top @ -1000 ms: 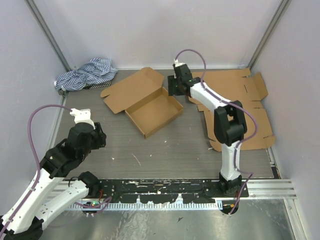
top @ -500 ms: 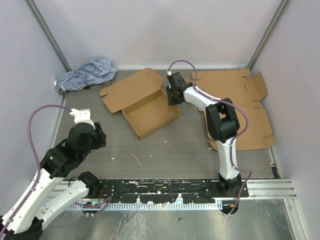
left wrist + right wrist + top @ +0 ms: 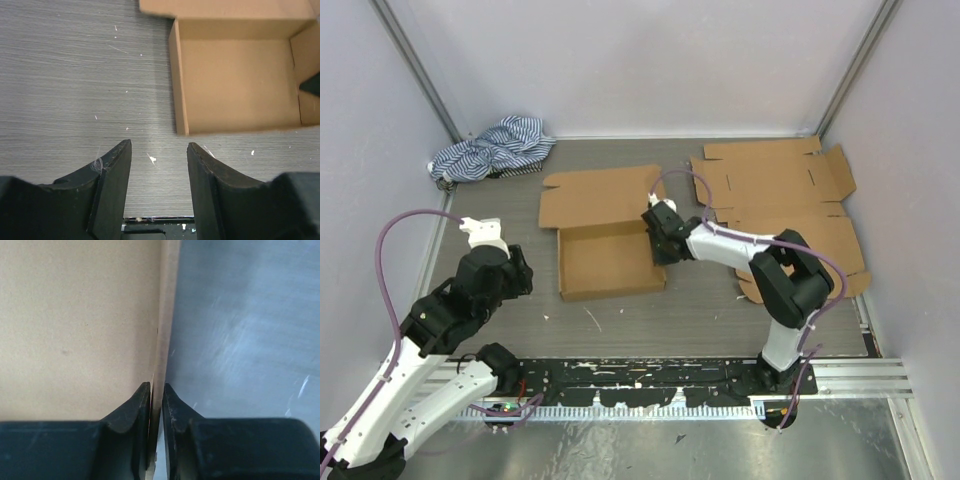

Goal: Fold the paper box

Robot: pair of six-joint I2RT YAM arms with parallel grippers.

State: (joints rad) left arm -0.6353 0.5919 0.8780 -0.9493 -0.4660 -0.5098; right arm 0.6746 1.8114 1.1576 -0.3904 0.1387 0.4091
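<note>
One paper box [image 3: 605, 262] wall tight in the right claw [image 3: 156, 389]

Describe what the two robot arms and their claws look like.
Both the left arm and right arm have white links, black joints and a looping purple cable. The left claw and right claw have two black tapered fingers.

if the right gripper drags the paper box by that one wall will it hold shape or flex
Probably flexes a little: the right gripper pinches only one thin wall of the paper box. It likely feels light and slides easily, being empty on a smooth table. The open lid flap may swing or fold at its crease.
</note>
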